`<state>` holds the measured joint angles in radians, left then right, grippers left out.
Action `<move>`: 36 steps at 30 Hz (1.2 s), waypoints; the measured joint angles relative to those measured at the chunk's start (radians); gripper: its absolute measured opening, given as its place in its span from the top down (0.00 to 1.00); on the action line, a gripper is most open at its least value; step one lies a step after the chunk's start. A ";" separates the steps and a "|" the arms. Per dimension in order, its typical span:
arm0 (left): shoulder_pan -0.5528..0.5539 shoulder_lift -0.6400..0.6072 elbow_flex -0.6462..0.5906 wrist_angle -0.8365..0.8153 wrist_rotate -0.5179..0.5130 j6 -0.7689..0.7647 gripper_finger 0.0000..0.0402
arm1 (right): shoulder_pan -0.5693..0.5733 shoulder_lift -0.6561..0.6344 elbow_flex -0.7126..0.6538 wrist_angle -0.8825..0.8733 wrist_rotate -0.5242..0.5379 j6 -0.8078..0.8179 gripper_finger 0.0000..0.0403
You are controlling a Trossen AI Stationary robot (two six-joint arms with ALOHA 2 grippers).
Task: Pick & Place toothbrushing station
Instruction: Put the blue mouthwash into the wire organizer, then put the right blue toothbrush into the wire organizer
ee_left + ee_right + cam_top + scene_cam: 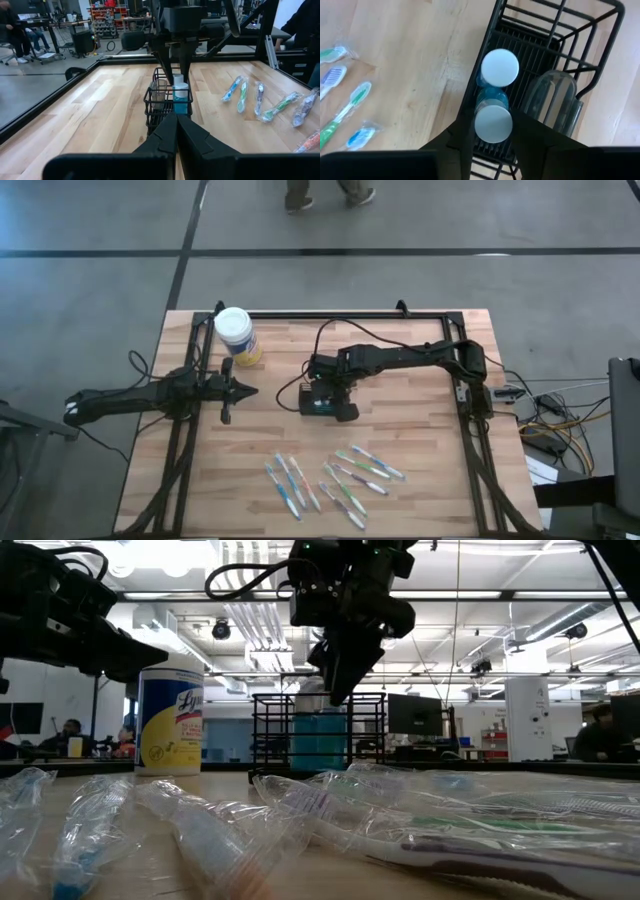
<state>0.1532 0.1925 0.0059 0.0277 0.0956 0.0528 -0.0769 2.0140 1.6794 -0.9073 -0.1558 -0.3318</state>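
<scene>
Toothbrushing station (322,396), a small black wire holder with compartments, stands upright on the wooden table (420,440) near its middle. Inside it are two blue bottles with white caps (499,67) in one compartment and a clear cup (555,100) in the one beside them. The right tool (492,131) hangs directly over the station, pointing down, its two dark fingers spread part way with the nearer white cap showing between them; whether the fingers touch that cap or the wire rim cannot be told, and nothing is seen lifted. The left tool (240,391) sits well to the left of the station above the table, aimed toward it, its fingers pressed together on nothing. A yellow canister with a white lid (236,335) stands toward the back left of the table. Wrapped toothbrushes (330,478) lie scattered along the front of the table, well apart from the station.
</scene>
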 joint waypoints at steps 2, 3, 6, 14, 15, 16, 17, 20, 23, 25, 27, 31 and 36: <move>0.000 0.000 0.000 0.000 0.000 0.000 0.97 | 0.000 0.000 0.001 0.002 0.000 -0.005 0.67; 0.000 0.000 0.000 0.000 0.000 0.000 0.97 | 0.000 0.000 0.001 0.003 0.001 -0.007 0.65; 0.000 0.000 0.000 0.000 0.000 0.000 0.97 | -0.001 0.000 0.001 0.005 0.001 -0.009 0.59; 0.000 0.000 0.000 0.000 0.000 -0.001 0.97 | -0.001 -0.026 0.001 -0.026 0.001 -0.004 0.53; 0.000 0.000 0.000 0.000 0.000 -0.001 0.97 | -0.001 -0.040 0.001 -0.033 0.000 -0.004 0.53; 0.000 0.000 0.000 0.000 0.000 -0.001 0.97 | -0.002 -0.052 0.001 -0.035 0.000 -0.004 0.53; 0.000 0.000 0.000 0.000 0.000 -0.001 0.97 | -0.002 -0.068 0.002 -0.036 0.000 -0.004 0.53; 0.000 0.000 0.000 0.000 0.000 -0.001 0.97 | -0.005 -0.121 0.001 -0.040 0.000 -0.001 0.54; 0.000 0.000 0.000 0.000 0.000 -0.008 0.97 | -0.006 -0.198 0.001 -0.069 0.000 -0.008 0.55; 0.000 0.000 0.000 0.000 0.000 -0.024 0.97 | -0.007 -0.257 0.001 -0.107 -0.001 -0.015 0.56; 0.000 0.000 0.000 0.000 0.000 -0.031 0.97 | -0.011 -0.325 -0.007 -0.118 -0.002 -0.014 0.57; 0.000 0.000 0.000 0.000 0.000 -0.034 0.97 | -0.017 -0.517 -0.094 0.025 -0.022 -0.027 0.60; 0.000 0.000 0.000 0.000 0.000 -0.036 0.97 | -0.040 -0.800 -0.351 0.407 -0.108 0.017 0.69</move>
<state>0.1535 0.1925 0.0059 0.0280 0.0952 0.0170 -0.1168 1.2135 1.3283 -0.5004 -0.2643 -0.3144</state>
